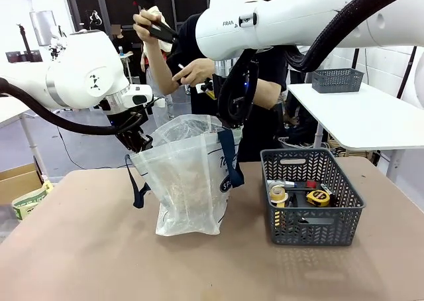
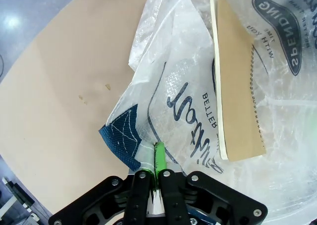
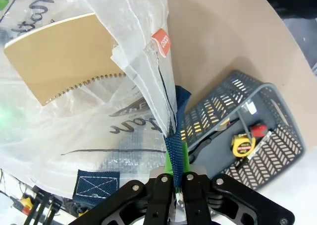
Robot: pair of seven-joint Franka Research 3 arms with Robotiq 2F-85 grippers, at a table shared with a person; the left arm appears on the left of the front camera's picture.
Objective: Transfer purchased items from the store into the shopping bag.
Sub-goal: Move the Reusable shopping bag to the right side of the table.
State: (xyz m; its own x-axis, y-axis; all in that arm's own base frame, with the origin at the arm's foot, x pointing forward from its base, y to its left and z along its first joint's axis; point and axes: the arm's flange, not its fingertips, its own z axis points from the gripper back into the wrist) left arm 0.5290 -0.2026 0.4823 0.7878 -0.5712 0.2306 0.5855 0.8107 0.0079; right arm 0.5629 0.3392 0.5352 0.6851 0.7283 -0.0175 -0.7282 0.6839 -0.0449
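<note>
At the left of the tan table (image 1: 73,254), clamped tight with the left gripper (image 1: 137,140) on the left rim of the shopping bag (image 1: 189,188), green pads (image 2: 159,158) pressed together over the clear film, just beside a navy patch (image 2: 120,136). Between the two arms, standing upright on the tabletop with its mouth pulled wide, the left strap (image 1: 137,189) hanging down its side. Inside the bag, leaning tilted against the plastic, a flat tan spiral-bound notebook (image 2: 237,81). Behind, at the far side, a person's hand (image 1: 149,26) raised with a dark object, the other hand (image 1: 193,72) lower, near the chest. At the bag's right rim, clenched with the right gripper (image 1: 230,122) on the plastic and the right strap (image 3: 174,145) together, below a small red tag (image 3: 161,41). Further right, near the bag but apart from it, the dark grey basket (image 1: 311,233) with lattice sides, resting on the table. Within it, a yellow tape measure (image 1: 319,197), a yellowish roll (image 1: 278,195) and a small red piece (image 1: 310,183), among other goods too jumbled to tell
</note>
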